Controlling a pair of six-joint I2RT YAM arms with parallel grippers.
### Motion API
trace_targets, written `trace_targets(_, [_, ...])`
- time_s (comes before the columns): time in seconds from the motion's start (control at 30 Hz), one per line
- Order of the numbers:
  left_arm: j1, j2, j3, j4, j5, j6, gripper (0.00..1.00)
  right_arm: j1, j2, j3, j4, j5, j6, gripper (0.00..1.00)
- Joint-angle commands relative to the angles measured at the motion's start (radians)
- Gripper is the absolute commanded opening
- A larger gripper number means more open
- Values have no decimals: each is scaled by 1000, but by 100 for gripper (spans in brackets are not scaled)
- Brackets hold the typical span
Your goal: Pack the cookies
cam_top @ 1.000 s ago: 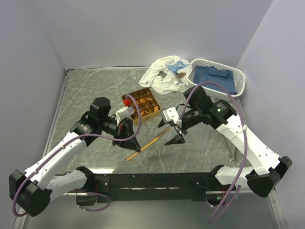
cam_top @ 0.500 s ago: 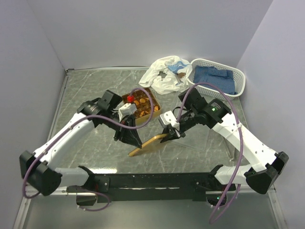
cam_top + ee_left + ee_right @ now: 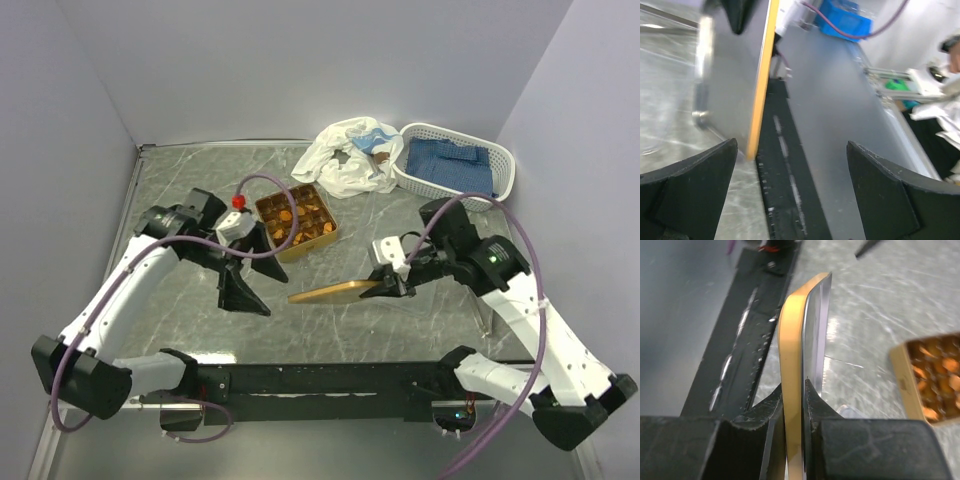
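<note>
Several orange-brown cookies (image 3: pixel 287 214) lie in the compartments of the square golden tin (image 3: pixel 331 236) at mid-table, also seen in the right wrist view as cookies (image 3: pixel 936 381). My right gripper (image 3: pixel 383 285) is shut on the edge of the tin's flat golden lid (image 3: pixel 330 292), held off the table just right of the tin's near corner. In its wrist view the lid (image 3: pixel 796 340) stands edge-on between the fingers, with the right gripper (image 3: pixel 802 390) clamped on it. My left gripper (image 3: pixel 252 268) is open and empty, left of the lid. The left wrist view shows the lid (image 3: pixel 735 75) beyond the left gripper (image 3: pixel 792 165).
A crumpled white plastic bag (image 3: pixel 345 155) lies behind the tin. A white basket (image 3: pixel 500 160) holding blue cloth stands at the back right. The black mounting rail (image 3: pixel 320 380) runs along the near edge. Grey walls close in on both sides.
The left gripper opened, let go of the lid and drew back to the left. The right gripper shut on the lid and carried it rightward, now holding it alone.
</note>
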State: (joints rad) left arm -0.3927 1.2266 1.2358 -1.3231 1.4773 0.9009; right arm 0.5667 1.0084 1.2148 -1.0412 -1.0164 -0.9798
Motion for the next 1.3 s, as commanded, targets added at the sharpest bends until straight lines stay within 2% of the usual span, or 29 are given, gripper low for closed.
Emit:
trace_targets(0.0, [107, -65, 40, -45, 143, 56, 96, -89, -60, -24, 151, -31, 174, 0])
trace_targets(0.2, [305, -69, 53, -47, 210, 95, 97, -185, -85, -15, 285, 64, 430, 0])
trace_targets(0.37, [379, 6, 169, -44, 213, 82, 96, -254, -67, 38, 368, 122, 599, 0])
trace_targets(0.5, [423, 77, 307, -44, 212, 53, 96, -284, -36, 68, 414, 133, 678, 0])
trace_targets(0.63, [423, 145, 552, -42, 212, -3, 97, -301, -51, 84, 429, 127, 728, 0])
trace_targets(0.77, [399, 137, 775, -36, 215, -30, 96, -315, -93, 80, 441, 140, 753, 0])
trace_targets(0.8, [361, 137, 857, -31, 213, -31, 96, -323, -106, 78, 440, 142, 756, 0])
trace_targets(0.87, [350, 129, 922, -4, 213, -89, 96, -326, -116, 75, 444, 141, 773, 0])
trace_targets(0.97, [350, 105, 933, 172, 209, -244, 96, -330, -125, 78, 457, 130, 796, 0])
trace_targets(1.03, [350, 96, 887, 259, 167, -287, 97, -334, -108, 101, 457, 125, 811, 0])
trace_targets(1.07, [350, 93, 863, 303, 149, -365, 96, -334, -99, 110, 457, 124, 817, 0])
trace_targets(1.1, [341, 87, 781, 367, 50, -441, 96, -332, -79, 123, 455, 121, 823, 0])
trace_targets(1.13, [327, 45, 705, 703, -48, -576, 96, -334, -68, 144, 454, 115, 836, 0])
trace_targets(1.17, [310, 6, 595, 915, -215, -972, 96, -334, -57, 155, 455, 108, 840, 0])
trace_targets(1.2, [311, -39, 362, 1120, -332, -1078, 97, -332, -41, 163, 469, 104, 848, 0])
trace_targets(1.23, [314, -111, 281, 1210, -488, -1097, 96, -334, -33, 173, 481, 105, 871, 0])
trace_targets(1.27, [314, -143, 224, 1311, -538, -1076, 97, -334, -25, 178, 492, 110, 883, 0])
